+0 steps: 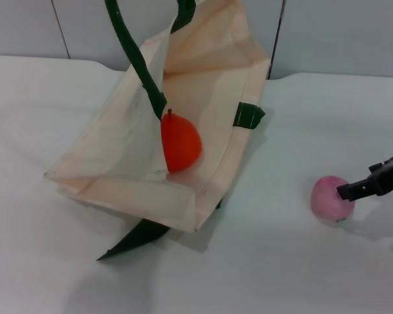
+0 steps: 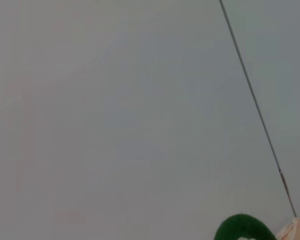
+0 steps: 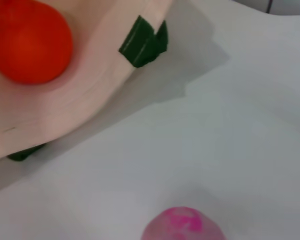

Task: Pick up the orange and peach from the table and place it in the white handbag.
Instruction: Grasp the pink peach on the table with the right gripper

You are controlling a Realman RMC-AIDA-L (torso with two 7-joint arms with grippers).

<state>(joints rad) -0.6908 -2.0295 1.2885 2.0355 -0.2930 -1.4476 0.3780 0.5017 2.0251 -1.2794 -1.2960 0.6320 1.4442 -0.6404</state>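
Sitting inside the white handbag (image 1: 209,85), the orange (image 1: 180,142) is done; you are reaching the right pincer (image 1: 346,191) toward the peach (image 1: 331,198) on the bench (image 1: 281,261), grip unclear.

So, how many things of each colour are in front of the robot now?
Orange-red: 1, the orange, inside the bag.
Pink: 1, the peach, on the table.
Cream with green handles: 1, the white handbag.
Total: 3.
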